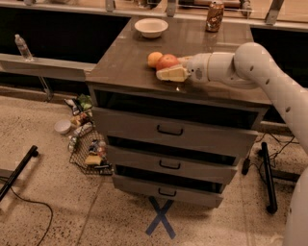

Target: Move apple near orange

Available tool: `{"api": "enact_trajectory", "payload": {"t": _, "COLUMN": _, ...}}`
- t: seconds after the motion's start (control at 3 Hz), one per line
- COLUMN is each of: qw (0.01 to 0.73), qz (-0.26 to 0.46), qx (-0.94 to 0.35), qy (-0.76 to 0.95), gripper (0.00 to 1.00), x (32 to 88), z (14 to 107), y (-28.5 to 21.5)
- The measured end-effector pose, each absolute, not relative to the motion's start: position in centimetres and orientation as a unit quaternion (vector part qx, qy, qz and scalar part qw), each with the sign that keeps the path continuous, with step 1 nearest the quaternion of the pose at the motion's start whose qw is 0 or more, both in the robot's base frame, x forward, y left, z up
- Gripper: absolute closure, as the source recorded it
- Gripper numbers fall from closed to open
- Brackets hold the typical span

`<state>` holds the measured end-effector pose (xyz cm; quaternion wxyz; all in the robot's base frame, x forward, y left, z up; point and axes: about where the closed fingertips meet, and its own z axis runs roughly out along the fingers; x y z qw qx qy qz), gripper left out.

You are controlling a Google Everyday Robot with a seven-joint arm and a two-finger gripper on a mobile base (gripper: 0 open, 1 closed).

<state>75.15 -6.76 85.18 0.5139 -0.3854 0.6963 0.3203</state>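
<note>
Camera view: gripper (pixel 169 68) sits over the top of the drawer unit (pixel 120 72), near the front edge, w/ the arm (pixel 255 62) reaching in from 3 o'clock. It's wide open at the apple (pixel 166 60). The near finger (pixel 171 74) lies along the apple's front lower side. The far one is mostly hidden behind the fruit, only a stub showing at the apple's 2 o'clock. Jaws stand well over an apple's width apart, fruit not filling the gap. Can't tell if the apple's underside touches the top, since the near finger covers it.

Orange (pixel 154 58) is at approx 9–10 o'clock of the apple, touching it or as good as. It's outside the jaws, just past the fingertips, resting on the top.

Other items on the same top:
- Bowl (pixel 151 27) at 11 o'clock of the apple, well apart, near the back edge.
- Can (pixel 214 10) at 1 o'clock, upright, back edge too.

Unit has 3 drawers, all closed. On the floor, a blue X (pixel 161 217) at 6 o'clock of the unit, a wire basket (pixel 89 154) of wrappers at its 8 o'clock, and a small white dish (pixel 62 126) beside that. Bottle (pixel 21 46) stands on the ledge at far 9 o'clock.
</note>
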Motion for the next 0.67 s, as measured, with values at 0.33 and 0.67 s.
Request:
{"api": "enact_trajectory", "payload": {"t": 0.33, "qw": 0.529, "qz": 0.296, "qx": -0.371, "qy": 0.703, "gripper": 0.00, "x": 76.1, "z": 85.5, "y": -7.9}}
{"api": "enact_trajectory", "payload": {"t": 0.67, "qw": 0.540, "qz": 0.275, "qx": -0.360, "qy": 0.709, "gripper": 0.00, "x": 76.6, "z": 86.1, "y": -9.7}}
